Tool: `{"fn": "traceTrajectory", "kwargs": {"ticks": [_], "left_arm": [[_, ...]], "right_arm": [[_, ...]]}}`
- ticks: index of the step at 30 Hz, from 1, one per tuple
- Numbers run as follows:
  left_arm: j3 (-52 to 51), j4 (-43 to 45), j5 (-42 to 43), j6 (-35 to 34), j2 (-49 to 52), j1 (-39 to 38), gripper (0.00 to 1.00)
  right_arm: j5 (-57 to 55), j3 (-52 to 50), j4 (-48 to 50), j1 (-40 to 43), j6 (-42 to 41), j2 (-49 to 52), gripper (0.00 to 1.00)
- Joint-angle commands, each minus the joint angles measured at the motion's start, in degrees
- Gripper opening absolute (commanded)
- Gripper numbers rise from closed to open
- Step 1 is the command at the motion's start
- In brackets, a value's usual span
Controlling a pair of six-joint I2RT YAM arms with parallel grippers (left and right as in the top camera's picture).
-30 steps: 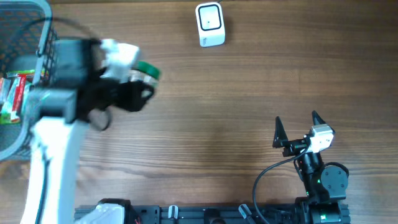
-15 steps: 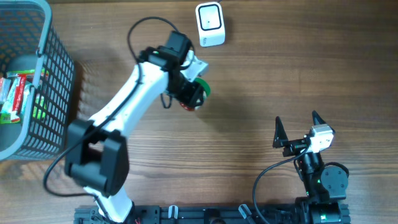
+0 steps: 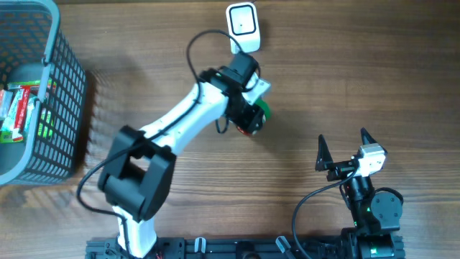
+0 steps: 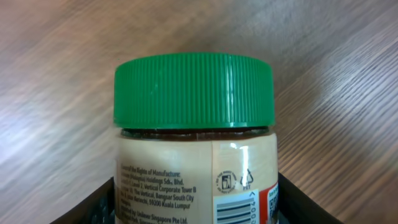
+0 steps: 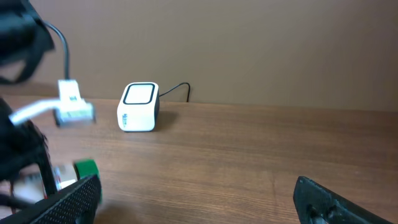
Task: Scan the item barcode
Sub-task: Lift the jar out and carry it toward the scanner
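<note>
My left gripper [image 3: 249, 115] is shut on a jar [image 3: 257, 114] with a green ribbed lid and a beige label, held above the table just below the white scanner [image 3: 243, 27]. In the left wrist view the jar [image 4: 194, 118] fills the frame between both black fingers [image 4: 99, 204]. Its barcode [image 4: 233, 210] faces the camera at the bottom edge. Near the front right of the table my right gripper [image 3: 343, 147] stands open and holds nothing. From the right wrist view the scanner [image 5: 138, 107] sits ahead on the left, and the jar's green lid [image 5: 87, 169] shows low at the left.
A grey wire basket [image 3: 68, 93] holding packaged goods stands at the far left. The scanner's cable [image 5: 177, 90] runs off behind it. Bare wooden tabletop lies between the two arms.
My left arm has swung from beside the basket rightward across the table, carrying the jar to a spot just below the scanner. The right arm has not moved.
</note>
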State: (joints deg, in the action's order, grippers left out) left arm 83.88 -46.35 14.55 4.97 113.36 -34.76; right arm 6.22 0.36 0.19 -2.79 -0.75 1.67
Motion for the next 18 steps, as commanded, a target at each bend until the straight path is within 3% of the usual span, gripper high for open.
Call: {"fn": "traceTrajectory", "kwargs": {"ticks": [1,4,5,13,18], "left_arm": [[-1.2,1.4,-1.2,-1.0,2.2,-1.9,0.74],[-1.2,1.6,-1.1,-0.9,2.3,-2.7,0.98],[-1.2,1.6,-1.2,-0.9,2.3,-2.9,1.0],[3.3,-1.1,-1.2,-0.7,0.0,-2.4,1.0],[14.3,-7.9,-2.8,-0.7,-4.0,-1.0,1.0]], "right_arm": [[0.3,-0.1,0.2,0.4,0.3,0.0,1.0],[0.3,-0.1,0.2,0.4,0.4,0.0,1.0],[0.3,-0.1,0.2,0.4,0.3,0.0,1.0],[0.3,-0.1,0.2,0.4,0.3,0.0,1.0],[0.3,-0.1,0.2,0.4,0.3,0.0,1.0]]}}
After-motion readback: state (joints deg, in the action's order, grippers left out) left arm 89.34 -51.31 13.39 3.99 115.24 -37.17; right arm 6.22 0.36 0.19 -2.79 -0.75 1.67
